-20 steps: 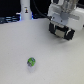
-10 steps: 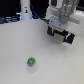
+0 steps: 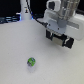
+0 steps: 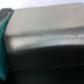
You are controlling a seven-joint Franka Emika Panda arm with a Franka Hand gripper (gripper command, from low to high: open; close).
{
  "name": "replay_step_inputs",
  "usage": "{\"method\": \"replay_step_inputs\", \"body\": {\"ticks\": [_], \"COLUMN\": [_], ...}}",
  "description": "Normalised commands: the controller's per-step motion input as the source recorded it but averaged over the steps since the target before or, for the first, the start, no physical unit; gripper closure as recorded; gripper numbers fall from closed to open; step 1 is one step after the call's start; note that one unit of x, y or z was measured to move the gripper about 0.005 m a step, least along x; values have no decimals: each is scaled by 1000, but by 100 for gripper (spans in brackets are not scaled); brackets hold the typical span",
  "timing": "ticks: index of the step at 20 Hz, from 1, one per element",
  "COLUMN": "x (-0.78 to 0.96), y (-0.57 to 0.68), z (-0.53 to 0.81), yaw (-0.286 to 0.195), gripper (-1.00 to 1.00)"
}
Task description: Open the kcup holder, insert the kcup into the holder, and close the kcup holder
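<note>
The kcup (image 3: 31, 62) is a tiny green and white pod lying on the white table, alone, toward the exterior view's lower left. The kcup holder (image 3: 61, 39) cannot be made out; the black boxy unit at the exterior view's upper right is my own gripper. My gripper (image 3: 59, 31) is over bare white table, far from the kcup; its black fingers show. The wrist view is blurred: a grey surface fills much of it, with a dark band below.
A white post (image 3: 24, 9) and dark clutter (image 3: 7, 20) stand along the back at the exterior view's left. A teal shape (image 4: 4, 40) edges the wrist view. White table (image 3: 20, 45) surrounds the kcup.
</note>
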Motion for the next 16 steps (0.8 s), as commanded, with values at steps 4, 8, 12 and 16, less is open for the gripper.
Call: {"method": "replay_step_inputs", "body": {"ticks": [4, 8, 12, 16], "x": [328, 334, 352, 368], "y": [-257, -304, -414, -611], "z": [145, 214, 262, 266], "yaw": [-74, -72, -101, -134], "gripper": [-100, -100, -100, -100]}}
